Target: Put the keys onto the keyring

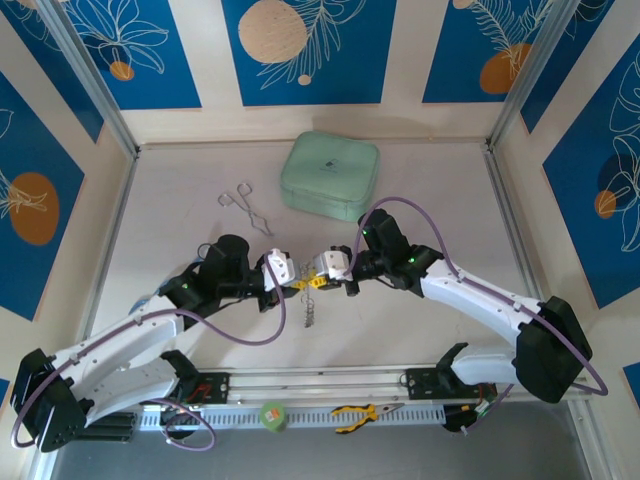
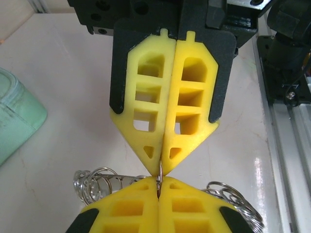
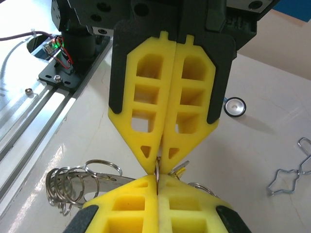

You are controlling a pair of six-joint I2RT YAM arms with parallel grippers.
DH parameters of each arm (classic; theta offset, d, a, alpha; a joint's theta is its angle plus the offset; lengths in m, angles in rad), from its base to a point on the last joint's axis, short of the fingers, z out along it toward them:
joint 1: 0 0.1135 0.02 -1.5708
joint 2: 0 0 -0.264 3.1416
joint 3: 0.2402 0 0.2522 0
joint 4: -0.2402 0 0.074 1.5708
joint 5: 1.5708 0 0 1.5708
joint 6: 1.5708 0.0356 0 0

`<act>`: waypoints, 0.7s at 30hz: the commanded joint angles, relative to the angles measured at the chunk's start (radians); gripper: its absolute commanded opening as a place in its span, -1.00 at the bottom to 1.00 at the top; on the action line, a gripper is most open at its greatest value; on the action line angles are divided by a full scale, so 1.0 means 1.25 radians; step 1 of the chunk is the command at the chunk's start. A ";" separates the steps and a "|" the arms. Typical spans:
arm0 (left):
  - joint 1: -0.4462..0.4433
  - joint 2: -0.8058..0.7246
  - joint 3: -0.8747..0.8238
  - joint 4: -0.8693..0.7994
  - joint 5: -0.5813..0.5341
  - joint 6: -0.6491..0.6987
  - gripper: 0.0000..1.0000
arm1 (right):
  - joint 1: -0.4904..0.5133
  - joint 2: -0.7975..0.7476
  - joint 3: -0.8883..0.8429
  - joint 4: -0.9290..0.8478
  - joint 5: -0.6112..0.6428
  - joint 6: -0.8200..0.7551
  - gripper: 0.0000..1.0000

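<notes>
The left gripper (image 2: 159, 183) has its yellow fingers pressed fully together, and a thin silver wire is pinched in the seam at their tips. The right gripper (image 3: 158, 180) is closed in the same way, tip against tip with the left one, and the same wire passes into its seam too. This wire belongs to the keyring (image 1: 309, 306), which is held between the two grippers at the middle of the table (image 1: 180, 220). I cannot tell if its hanging part touches the surface.

Most of the ring is hidden behind the fingers. Bunches of small loops (image 3: 68, 187) come out on both sides, and some are cut off by the lower edge of the wrist views. Just beside the tips in the right wrist view there is a small yellow piece (image 3: 181, 168); I cannot tell if it is a key head.

Farther back on the table lie silver forceps (image 1: 247, 207) and a pale green case (image 1: 330, 176). Yellow-handled pliers (image 1: 362, 412) lie on the near rail between the arm bases.
</notes>
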 commanded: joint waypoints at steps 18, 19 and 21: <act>-0.006 0.088 0.292 -0.376 -0.544 -0.963 -1.00 | 0.074 -0.127 -0.010 0.110 0.220 0.504 -0.12; -0.005 0.095 0.306 -0.395 -0.543 -0.985 -1.00 | 0.087 -0.121 -0.021 0.128 0.216 0.524 -0.12; -0.006 0.109 0.336 -0.434 -0.537 -1.034 -1.00 | 0.119 -0.093 -0.037 0.163 0.230 0.560 -0.13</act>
